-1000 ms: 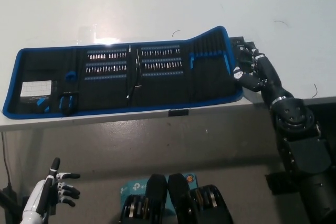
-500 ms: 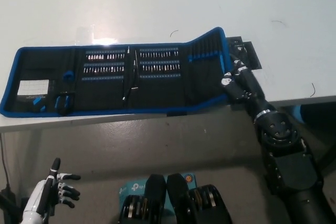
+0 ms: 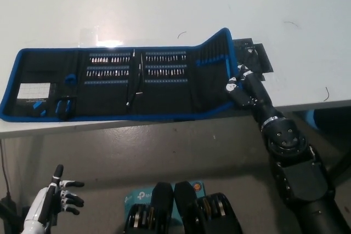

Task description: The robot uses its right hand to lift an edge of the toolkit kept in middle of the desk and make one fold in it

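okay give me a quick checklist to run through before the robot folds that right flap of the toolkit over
1. Right hand at the toolkit's right edge: ok, it sits against the raised end flap.
2. Flap lifted off the white desk: ok, the right panel tilts up while the other panels lie flat.
3. Firm hold on the edge: cannot tell, the flap hides where the hand touches it.
4. Landing area for the fold: ok, only the bit rows and other tools held in the kit lie there, nothing loose that I can see.
5. Front edge of the kit on the desk: not fully, it reaches slightly over the desk's edge right of the middle.
6. Left hand out of the way: ok, open, low beside the desk.
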